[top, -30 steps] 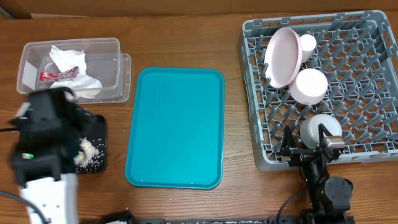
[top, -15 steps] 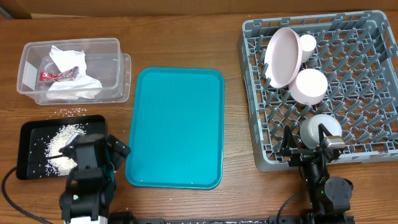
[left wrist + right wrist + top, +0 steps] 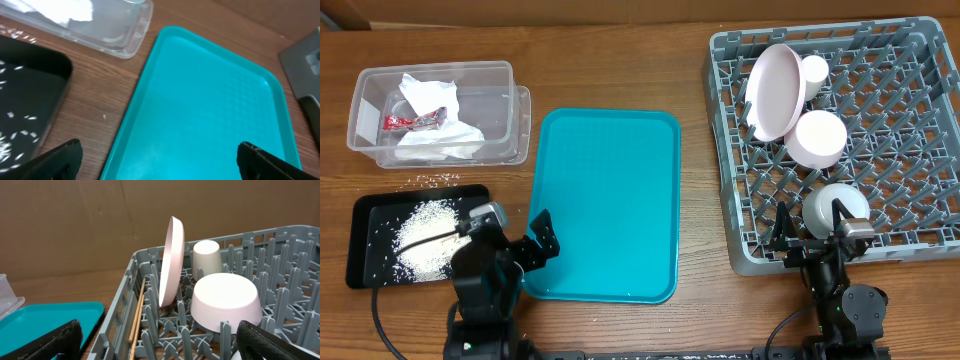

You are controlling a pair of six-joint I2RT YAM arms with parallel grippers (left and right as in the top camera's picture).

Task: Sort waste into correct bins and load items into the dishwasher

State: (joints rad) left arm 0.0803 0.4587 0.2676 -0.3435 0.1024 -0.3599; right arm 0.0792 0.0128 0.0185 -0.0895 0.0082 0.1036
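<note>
The left pincer (image 3: 515,228) hangs spread, empty, over the teal tray's (image 3: 610,200) near-left corner. Stray grains (image 3: 438,180) lie on the desk ahead-left of it, between black tray (image 3: 355,270) and clear tub (image 3: 490,100); the left arm is nearer. The right pincer (image 3: 810,225) is spread too.

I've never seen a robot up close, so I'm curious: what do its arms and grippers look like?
The left arm and right arm are black, blocky, jointed segments. The left gripper and right gripper each have two dark, flat, tapering fingers. A small silvery part sits near each gripper; thin black cables trail from the bases. No readable markings show.
</note>
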